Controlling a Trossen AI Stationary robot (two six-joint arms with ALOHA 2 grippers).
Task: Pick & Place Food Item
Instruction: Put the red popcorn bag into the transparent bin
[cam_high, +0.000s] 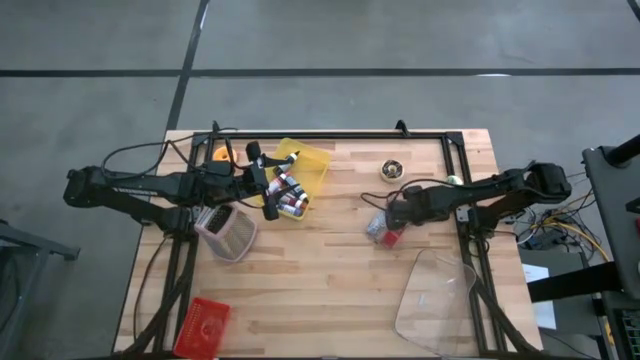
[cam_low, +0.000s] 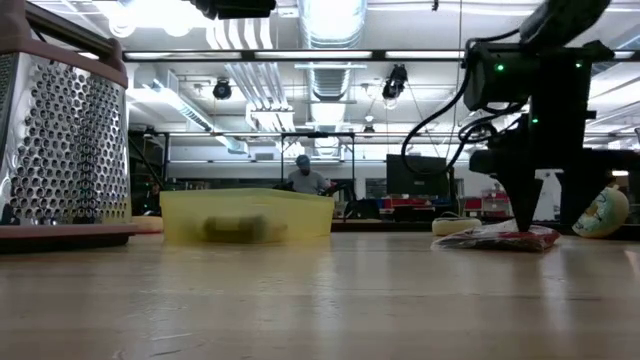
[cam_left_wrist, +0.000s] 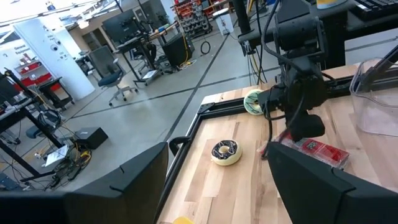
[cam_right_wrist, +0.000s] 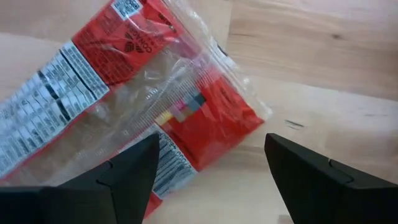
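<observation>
The red and clear snack packet (cam_right_wrist: 155, 106) carries a white nutrition panel, a barcode and red lettering, all too small or skewed to read.

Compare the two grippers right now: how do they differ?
The right gripper is low over the red packet, fingers straddling its end; the left gripper hangs above the yellow bin, high over the things in it. The right points down at the table, the left forward. Both are open and empty.
</observation>
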